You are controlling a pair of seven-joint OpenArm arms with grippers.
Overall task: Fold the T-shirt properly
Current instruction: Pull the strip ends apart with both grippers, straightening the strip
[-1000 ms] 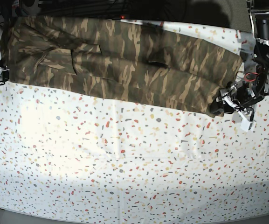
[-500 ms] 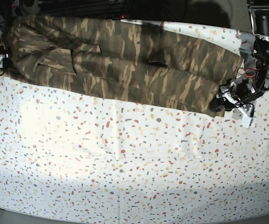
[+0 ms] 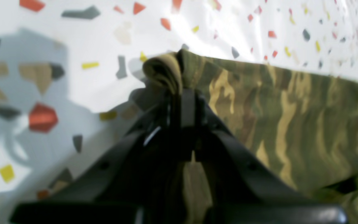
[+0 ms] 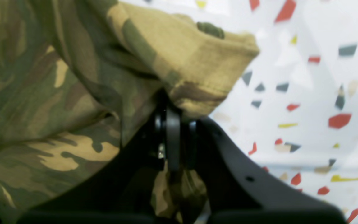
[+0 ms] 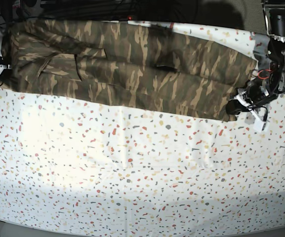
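The camouflage T-shirt (image 5: 132, 64) lies stretched across the far half of the table, folded into a long band. My left gripper (image 5: 235, 107) is at the band's right end, shut on a bunched corner of the T-shirt (image 3: 163, 70); in the left wrist view the jaws (image 3: 182, 102) pinch the cloth just above the tablecloth. My right gripper (image 5: 1, 66) is at the band's left end, shut on a tan-and-green corner of the T-shirt (image 4: 185, 62); the jaws pinch cloth in the right wrist view (image 4: 172, 127).
A white tablecloth with coloured speckles (image 5: 132, 173) covers the table. The left arm's body and cables (image 5: 280, 54) stand at the right edge. Dark cables and equipment (image 5: 83, 7) lie beyond the far edge.
My right gripper has come down and closed on the shirt's left end. My left gripper has closed on the right end. The band looks about as taut as before.
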